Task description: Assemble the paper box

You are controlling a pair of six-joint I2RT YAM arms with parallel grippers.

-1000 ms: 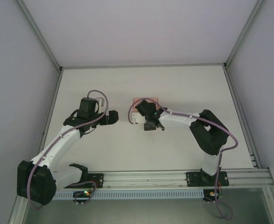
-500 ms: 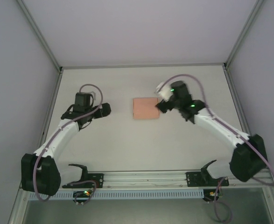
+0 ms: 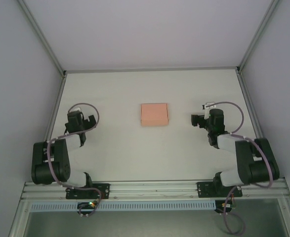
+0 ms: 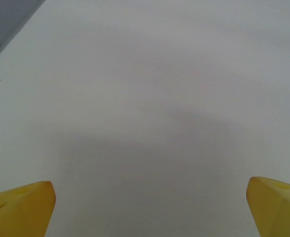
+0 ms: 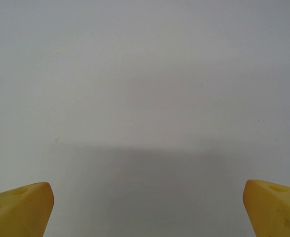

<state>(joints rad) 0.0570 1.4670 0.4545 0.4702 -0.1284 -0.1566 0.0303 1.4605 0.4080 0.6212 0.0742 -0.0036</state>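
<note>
The paper box [image 3: 154, 114] is a small low salmon-pink rectangle lying alone on the white table in the middle of the top view. My left gripper [image 3: 90, 121] is folded back near the table's left side, well away from the box. My right gripper [image 3: 196, 120] is pulled back to the right of the box, with a gap between them. In each wrist view the yellow fingertips [image 4: 21, 207] [image 5: 19, 207] stand far apart at the bottom corners, with bare white table between them. Both grippers [image 4: 149, 207] [image 5: 147, 207] are open and hold nothing.
The white table [image 3: 135, 153] is bounded by grey walls with metal posts at the left [image 3: 53, 118] and right [image 3: 256, 118]. An aluminium rail [image 3: 149, 187] carrying the arm bases runs along the near edge.
Both arms have drawn back from the centre to folded poses at their sides. The right gripper, which was over the box a second ago, has left it lying uncovered. The box has not moved.
</note>
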